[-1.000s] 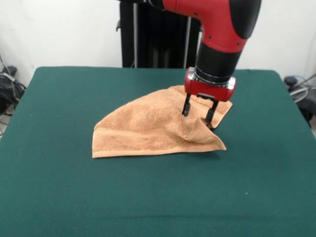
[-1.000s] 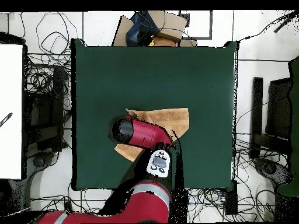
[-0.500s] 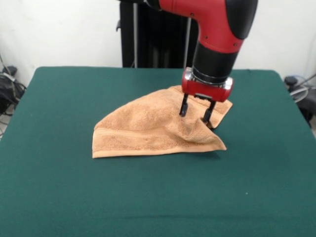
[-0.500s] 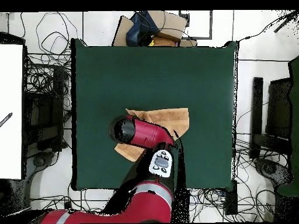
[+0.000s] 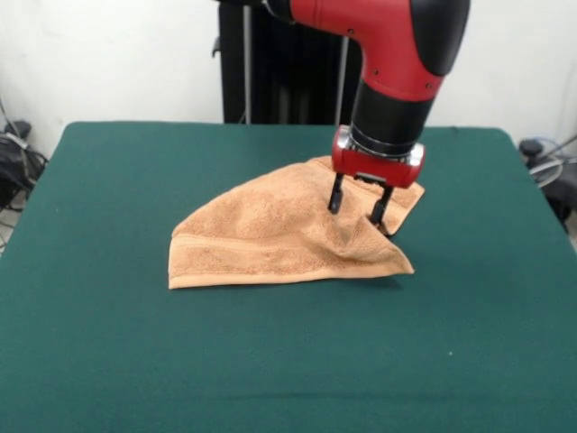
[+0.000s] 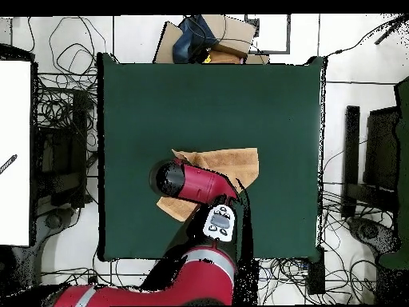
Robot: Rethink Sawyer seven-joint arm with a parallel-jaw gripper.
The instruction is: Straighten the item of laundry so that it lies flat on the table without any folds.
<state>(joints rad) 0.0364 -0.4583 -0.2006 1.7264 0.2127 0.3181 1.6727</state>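
Observation:
The item of laundry [image 5: 270, 236], a light orange-tan towel, lies crumpled and folded over itself in the middle of the dark green table [image 5: 135, 361]. Its right part rises in a ridge toward a pointed corner. My gripper [image 5: 357, 209] hangs over that right part, open, with one fingertip on each side of the ridge and nothing clamped. In the overhead view the towel [image 6: 236, 164] shows only partly beside the red arm [image 6: 192, 182], which hides the gripper; the table [image 6: 208, 96] spreads wide around it.
Cables lie on the floor all round the table. A cardboard box [image 6: 212, 36] sits beyond the table's far edge in the overhead view, and a white panel [image 6: 14, 152] stands at the left.
My gripper has hardly moved in the front view. The towel keeps the same shape.

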